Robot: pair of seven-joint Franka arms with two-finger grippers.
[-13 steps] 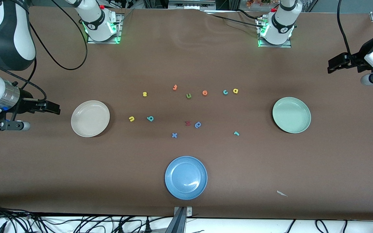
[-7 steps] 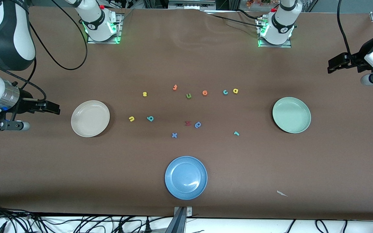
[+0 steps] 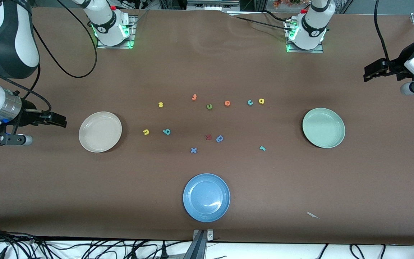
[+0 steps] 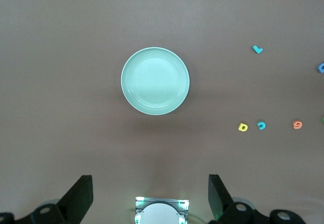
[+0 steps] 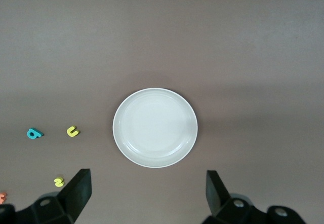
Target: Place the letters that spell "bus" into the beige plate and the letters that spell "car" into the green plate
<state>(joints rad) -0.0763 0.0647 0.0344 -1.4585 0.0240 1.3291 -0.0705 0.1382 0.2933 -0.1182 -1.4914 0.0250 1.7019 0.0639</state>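
On the desk (image 3: 300, 201) I see all six target letters loose between the empty beige plate (image 3: 100, 131) and green plate (image 3: 323, 127) (nothing sorted yet), with my right hand (image 3: 59, 119) and left hand (image 3: 371, 71) parked wide open, empty, over their own desk ends.

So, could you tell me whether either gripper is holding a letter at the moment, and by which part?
Nothing is held: the left gripper and right gripper are both open and empty.
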